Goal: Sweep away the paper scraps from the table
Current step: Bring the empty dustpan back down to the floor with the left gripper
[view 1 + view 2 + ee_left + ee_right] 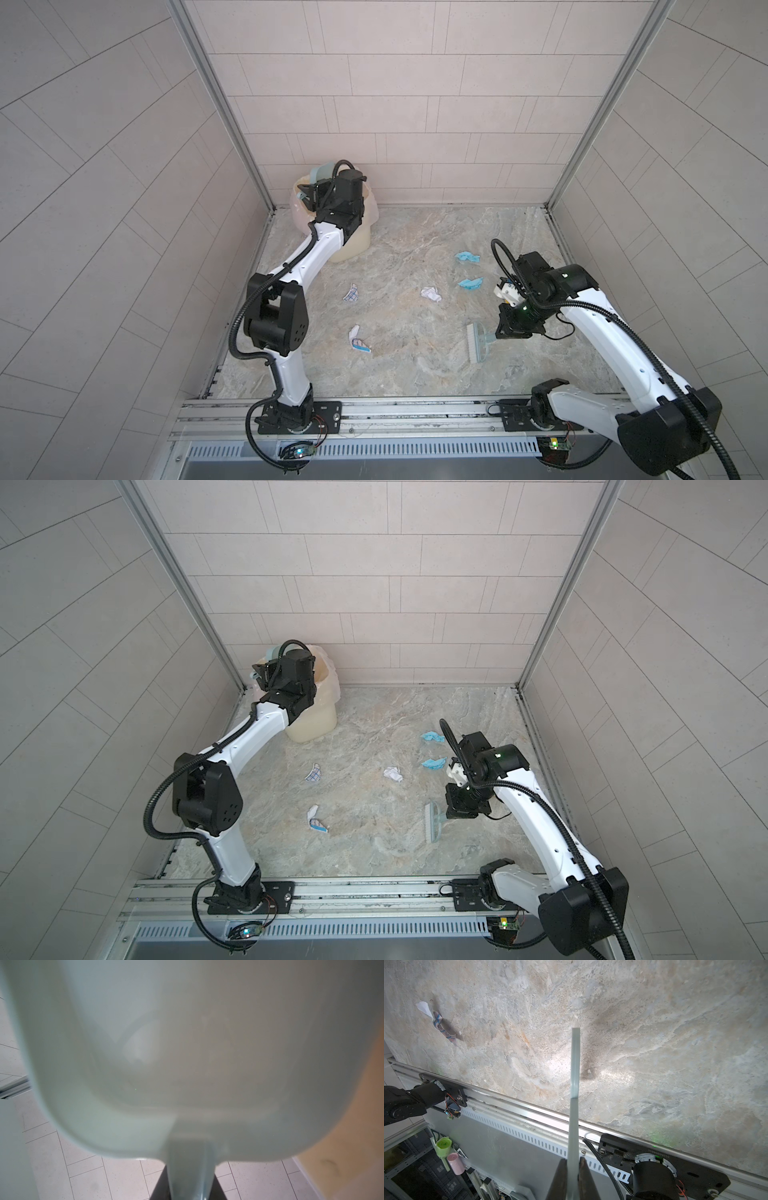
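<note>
Several paper scraps lie on the marble-patterned table (415, 365): two light blue ones (467, 257) (471, 283), a white one (431, 294) and two with grid print (351, 294) (359, 338). My left gripper (312, 198) is at the back left, shut on the handle of the pale blue dustpan (187, 1053). It holds the dustpan tilted over the cream bin (353, 245). My right gripper (573, 1167) is shut on the handle of the pale blue brush (478, 343). The brush's white bristles are down at the table's right front, apart from every scrap.
The bin has a plastic liner and stands in the back left corner against the tiled walls. The left arm's elbow (276, 316) hangs over the table's left edge. An aluminium rail (395, 411) with both arm bases runs along the front edge.
</note>
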